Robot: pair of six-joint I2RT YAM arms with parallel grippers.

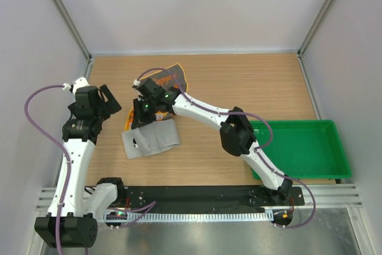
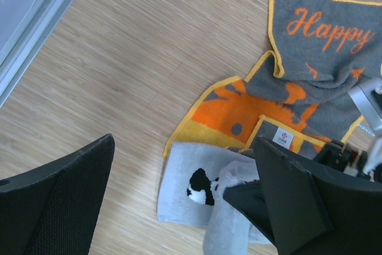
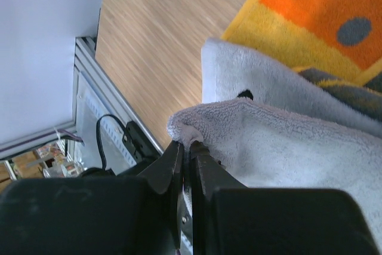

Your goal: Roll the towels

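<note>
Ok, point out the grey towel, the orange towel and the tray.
grey towel [image 1: 156, 139]: top view, its flat middle.
orange towel [image 2: 325, 63]: left wrist view, grey face under the lettering.
tray [image 1: 305, 150]: top view, its bare floor.

A light wooden bench [image 1: 239, 82] with grain running left to right forms the floor of the cell. A shallow, rectangular green plastic tray [image 1: 301, 150] sits on it at the right, near the front edge. White panels [image 1: 191, 4] close the back and both sides, joined by grey metal posts [image 1: 62, 10]. A slotted aluminium rail [image 1: 340, 194] and a black plate [image 1: 197, 194] run along the near edge.
</note>
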